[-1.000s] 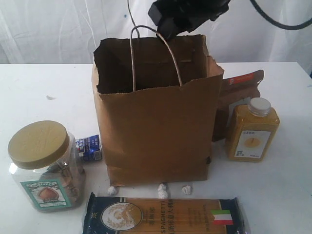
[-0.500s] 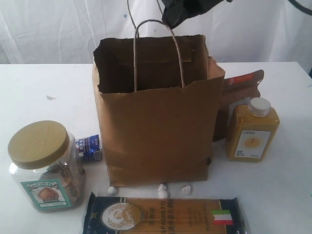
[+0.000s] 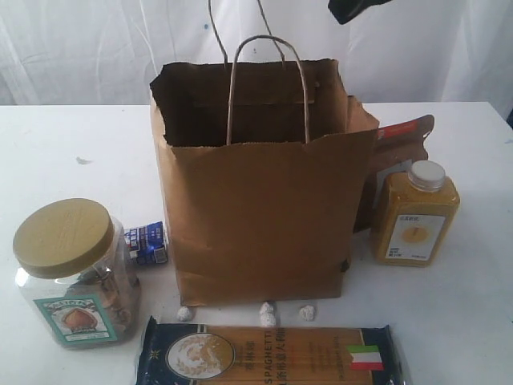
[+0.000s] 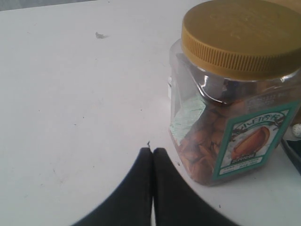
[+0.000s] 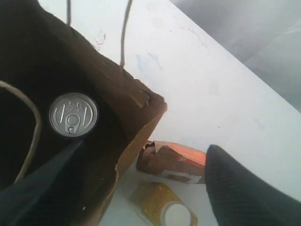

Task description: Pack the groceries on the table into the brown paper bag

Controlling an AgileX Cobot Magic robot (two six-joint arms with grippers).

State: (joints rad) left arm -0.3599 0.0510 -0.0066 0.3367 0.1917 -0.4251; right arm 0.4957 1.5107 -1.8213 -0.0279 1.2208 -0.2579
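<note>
The brown paper bag (image 3: 256, 216) stands open mid-table. Inside it, the right wrist view shows the silver-topped pull-tab can (image 5: 73, 114) upright on the bottom. My right gripper (image 5: 146, 147) hangs open and empty high above the bag's ragged rim (image 5: 136, 94), and only a dark piece of it (image 3: 357, 8) shows at the exterior view's top edge. The brown pouch (image 3: 397, 148) and yellow bottle (image 3: 414, 215) stand to the bag's right. The tan-lidded jar (image 3: 72, 273), blue-white carton (image 3: 148, 243), foil balls (image 3: 268, 311) and spaghetti packet (image 3: 264, 357) lie left and in front. My left gripper (image 4: 152, 151) is shut beside the jar (image 4: 235, 89).
The white table (image 3: 72, 152) spreads bare to the bag's left and behind it. A white curtain hangs at the back. The bag's twisted handles (image 3: 268, 80) stick up over its mouth. A small dark mark (image 3: 82, 160) lies on the left tabletop.
The right arm has lifted and swung right, away from the bag's mouth, almost leaving the exterior view. The bag's handle and right wall shifted slightly. Groceries outside have not moved.
</note>
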